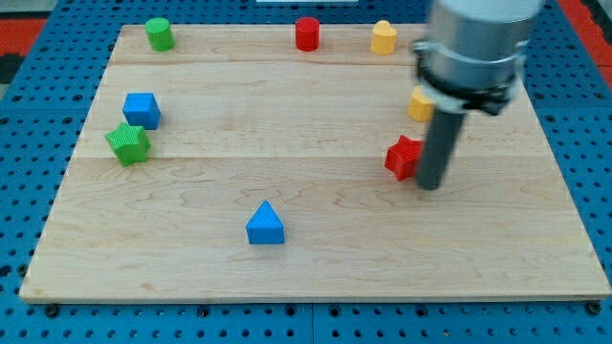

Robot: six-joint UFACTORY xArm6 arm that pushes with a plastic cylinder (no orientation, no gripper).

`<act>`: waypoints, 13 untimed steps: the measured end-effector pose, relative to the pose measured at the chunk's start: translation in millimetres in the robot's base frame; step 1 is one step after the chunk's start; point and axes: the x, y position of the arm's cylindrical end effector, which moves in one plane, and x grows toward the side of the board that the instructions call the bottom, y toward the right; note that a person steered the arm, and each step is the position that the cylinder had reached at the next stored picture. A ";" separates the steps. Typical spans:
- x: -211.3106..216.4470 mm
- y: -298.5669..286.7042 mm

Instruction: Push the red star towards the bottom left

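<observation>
The red star (404, 157) lay right of centre on the wooden table (316, 258), with my tip (431, 185) touching or nearly touching its right side. No claw was fitted: the arm ended in a plain dark rod.

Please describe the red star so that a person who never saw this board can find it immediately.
Look at the wooden board, on the view's right half, about mid-height. The red star lies there, directly at the view's left of my tip. Its only red neighbour, the red cylinder, stands far off at the top edge.
</observation>
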 end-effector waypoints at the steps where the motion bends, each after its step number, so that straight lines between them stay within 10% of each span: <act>1: -32.4 -34.6; 4: -55.9 -265.0; 7: 30.3 -281.6; 13: 13.5 -426.4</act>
